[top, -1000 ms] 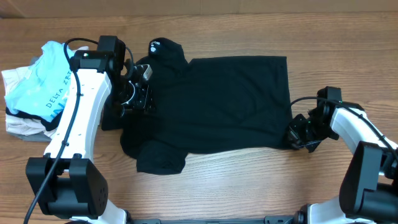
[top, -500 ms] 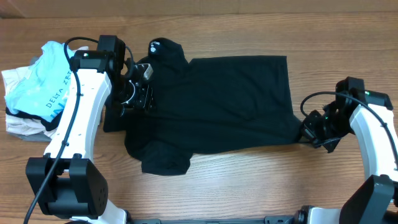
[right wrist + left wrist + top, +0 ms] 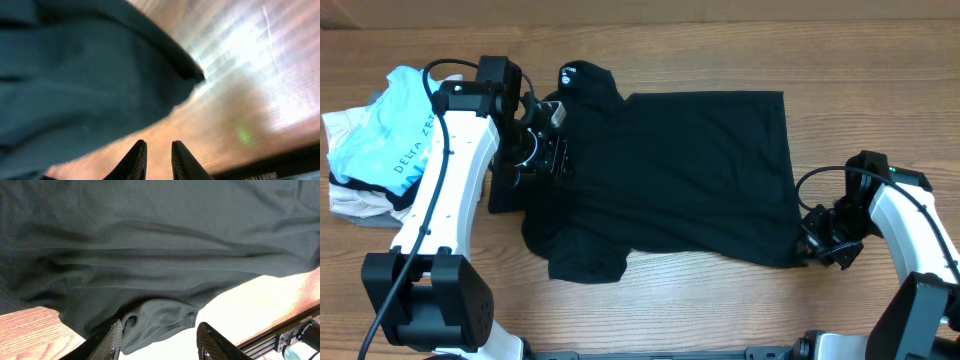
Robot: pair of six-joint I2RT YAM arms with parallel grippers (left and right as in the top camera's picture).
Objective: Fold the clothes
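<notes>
I'm flattening the black T-shirt (image 3: 660, 175); right tool (image 3: 155, 159) nearly closed, empty, left tool (image 3: 157, 340) open; next, grip the hem corner.

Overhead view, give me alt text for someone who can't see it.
A black T-shirt lies spread on a wooden table, the left gripper at its collar end and the right gripper at its hem corner. A light blue shirt tops a pile at left.

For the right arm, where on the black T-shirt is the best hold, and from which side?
Probably the bottom hem corner of the black T-shirt nearest the right gripper, approached from the right, low over the table. That corner sticks out as a free point, while the rest lies flat.
</notes>
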